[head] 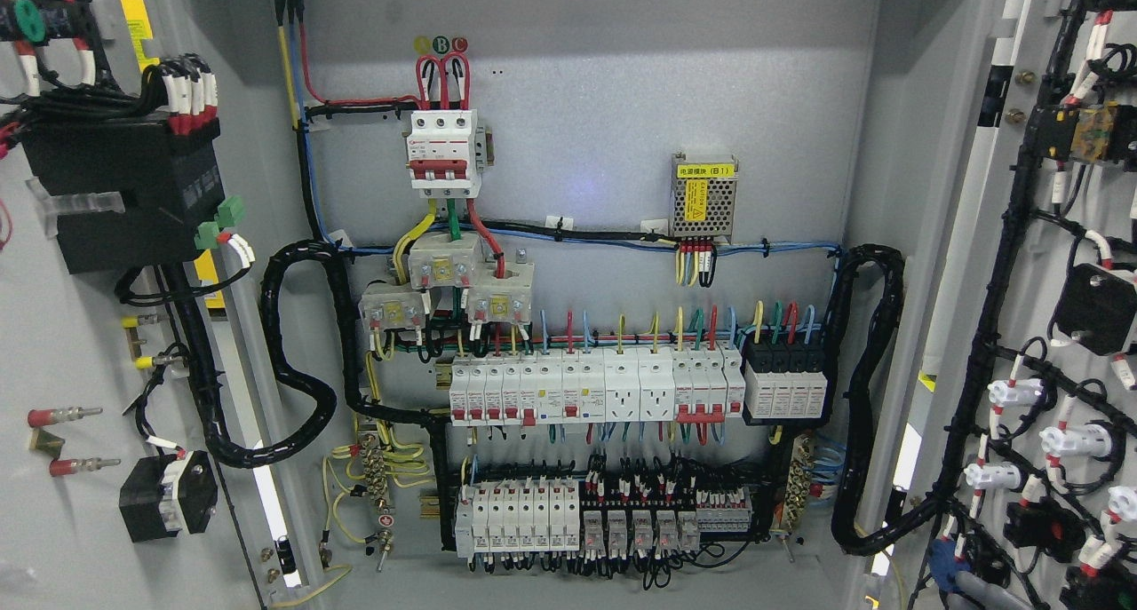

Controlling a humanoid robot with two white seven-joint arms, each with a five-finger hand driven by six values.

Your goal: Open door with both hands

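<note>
An electrical cabinet fills the head view with both doors swung wide. The left door point(62, 344) shows its grey inner face at the picture's left, carrying a black box and wired parts. The right door point(1039, 237) stands at the picture's right, its inner face lined with black cable looms and white lamp sockets. Between them the grey back panel point(586, 86) is fully exposed. Neither hand nor arm shows anywhere in the frame.
On the back panel sit a red and white main breaker point(442, 153), a small power supply point(703, 197), a row of white breakers point(595, 388) and a lower row of relays point(604, 521). Thick black cable conduits point(298, 388) loop from each door into the cabinet.
</note>
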